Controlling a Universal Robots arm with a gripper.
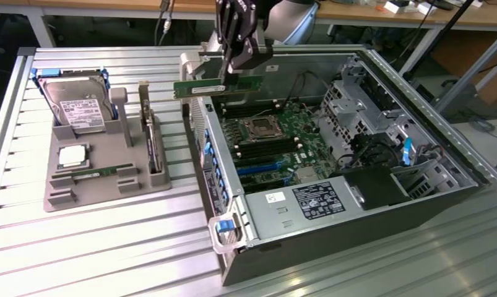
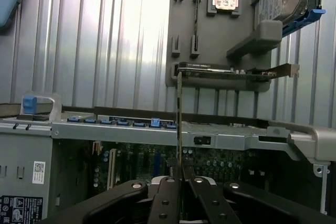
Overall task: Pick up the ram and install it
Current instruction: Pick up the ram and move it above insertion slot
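Note:
The ram [image 1: 205, 89], a narrow green stick with a white label, hangs level above the rear edge of the open computer case [image 1: 446, 192]. My gripper [image 1: 233, 75] is shut on its upper edge and holds it over the motherboard [image 1: 273, 145]. Dark memory slots [image 1: 257, 150] lie below, beside the CPU socket [image 1: 260, 128]. In the wrist view the ram [image 2: 179, 114] shows edge-on as a thin upright line rising from between my black fingers [image 2: 167, 192], with my gripper [image 2: 181, 174] closed around it.
A grey holder tray [image 1: 108, 145] lies at the exterior view's left, carrying a hard drive [image 1: 77, 106], a silver CPU chip [image 1: 73, 156], an upright expansion card [image 1: 153, 145] and another green stick [image 1: 95, 172]. The tray [image 2: 210, 35] also appears beyond the case wall [image 2: 157, 129].

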